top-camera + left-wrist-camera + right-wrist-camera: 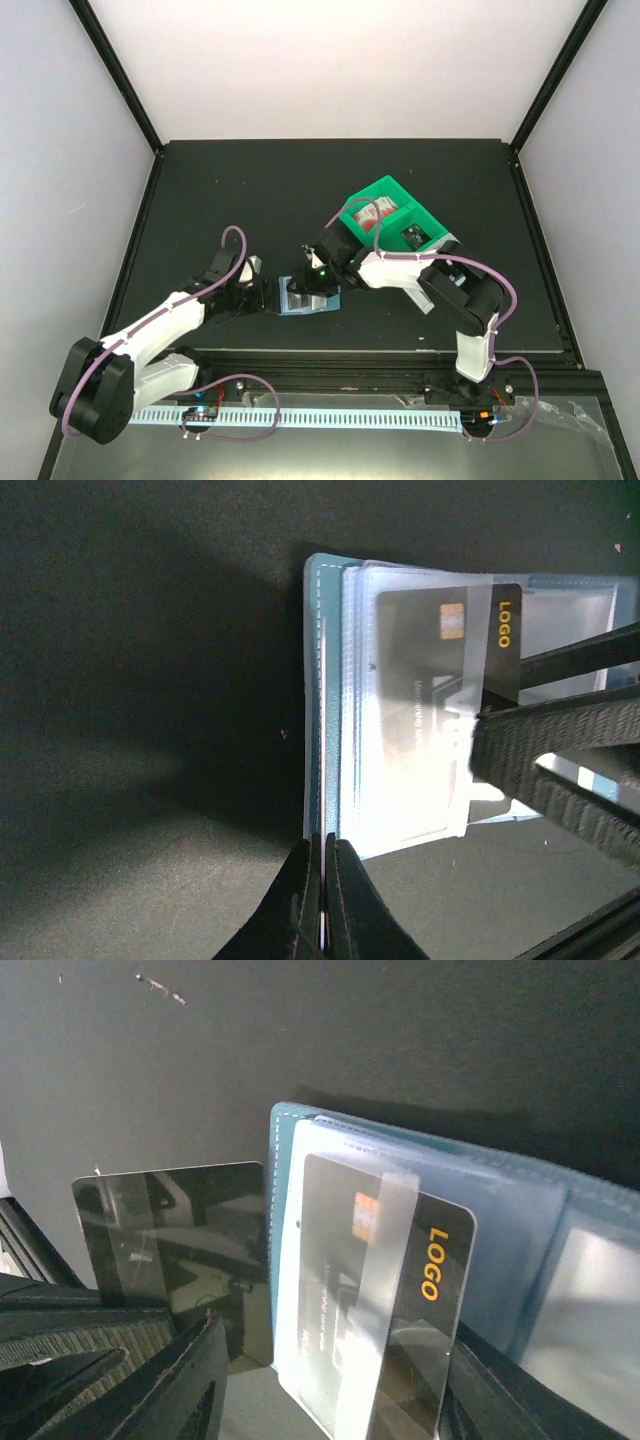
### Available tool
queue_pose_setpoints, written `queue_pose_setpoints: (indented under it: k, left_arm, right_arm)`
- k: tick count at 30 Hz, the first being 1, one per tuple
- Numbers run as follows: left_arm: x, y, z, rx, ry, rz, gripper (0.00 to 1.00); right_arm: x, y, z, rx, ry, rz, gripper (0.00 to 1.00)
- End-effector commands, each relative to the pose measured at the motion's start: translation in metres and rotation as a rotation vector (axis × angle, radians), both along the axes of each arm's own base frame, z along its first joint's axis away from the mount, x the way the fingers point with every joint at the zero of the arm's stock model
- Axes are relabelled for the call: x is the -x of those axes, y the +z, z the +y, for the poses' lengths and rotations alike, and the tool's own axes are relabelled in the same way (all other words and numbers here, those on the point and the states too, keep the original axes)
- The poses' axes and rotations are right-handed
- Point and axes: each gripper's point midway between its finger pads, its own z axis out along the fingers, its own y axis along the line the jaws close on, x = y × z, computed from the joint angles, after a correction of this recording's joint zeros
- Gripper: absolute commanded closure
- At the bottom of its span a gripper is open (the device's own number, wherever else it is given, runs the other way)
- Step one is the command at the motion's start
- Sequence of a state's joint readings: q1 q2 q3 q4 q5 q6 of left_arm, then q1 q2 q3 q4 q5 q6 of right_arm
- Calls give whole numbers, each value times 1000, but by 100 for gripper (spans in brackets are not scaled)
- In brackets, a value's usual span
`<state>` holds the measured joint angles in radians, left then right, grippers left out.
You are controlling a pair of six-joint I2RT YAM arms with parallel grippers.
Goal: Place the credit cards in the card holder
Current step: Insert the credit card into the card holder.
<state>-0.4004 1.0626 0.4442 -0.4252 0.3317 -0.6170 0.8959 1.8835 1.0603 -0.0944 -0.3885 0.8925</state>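
Note:
The teal card holder (300, 304) lies open on the black table between my grippers, its clear sleeves facing up (312, 680) (520, 1180). A dark credit card marked LOGO (505, 665) (445, 1235) sits mostly inside a clear sleeve, its LOGO end sticking out. My left gripper (268, 294) (322, 855) is shut on a thin leaf at the holder's left edge. This dark glossy card-sized leaf (170, 1240) stands at that edge. My right gripper (318, 284) (338, 1332) is over the holder, its fingers (560, 750) apart on either side of the LOGO card.
A green bin (372, 190) holding red-and-white items stands behind the right arm, close to its wrist. The table's front edge (330, 352) runs just below the holder. Black frame posts rise at the back corners.

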Motion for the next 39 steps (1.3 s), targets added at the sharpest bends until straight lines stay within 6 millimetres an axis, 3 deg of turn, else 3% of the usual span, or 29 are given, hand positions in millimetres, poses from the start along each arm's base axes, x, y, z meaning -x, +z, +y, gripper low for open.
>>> queue_pose_setpoints:
  k: [1, 8, 13, 16, 21, 28, 33, 39]
  left_arm:
    - [2, -3, -3, 24, -15, 4, 98]
    - [2, 0, -3, 34, -1, -7, 98]
    - [4, 0, -2, 39, 2, -8, 98]
    - [3, 1, -3, 41, 0, -13, 98]
    - [3, 3, -5, 52, -4, -17, 98]
    - [5, 1, -5, 57, -5, -14, 98]
    - [5, 1, -6, 66, -5, -13, 99]
    - [7, 1, -8, 86, -11, -11, 98]
  right_arm:
    - [6, -3, 15, 25, 25, 1, 44]
    - [-4, 1, -5, 131, -13, -72, 43]
    - [-12, 18, -20, 179, -35, -178, 37]
    - [-11, 19, -22, 214, -25, -199, 45]
    - [-1, 7, -17, 228, 7, -166, 63]
    - [8, -3, -10, 215, 59, -136, 60]
    - [17, 3, 8, 124, 136, -120, 62]
    - [16, 9, 6, 142, 160, -156, 57]
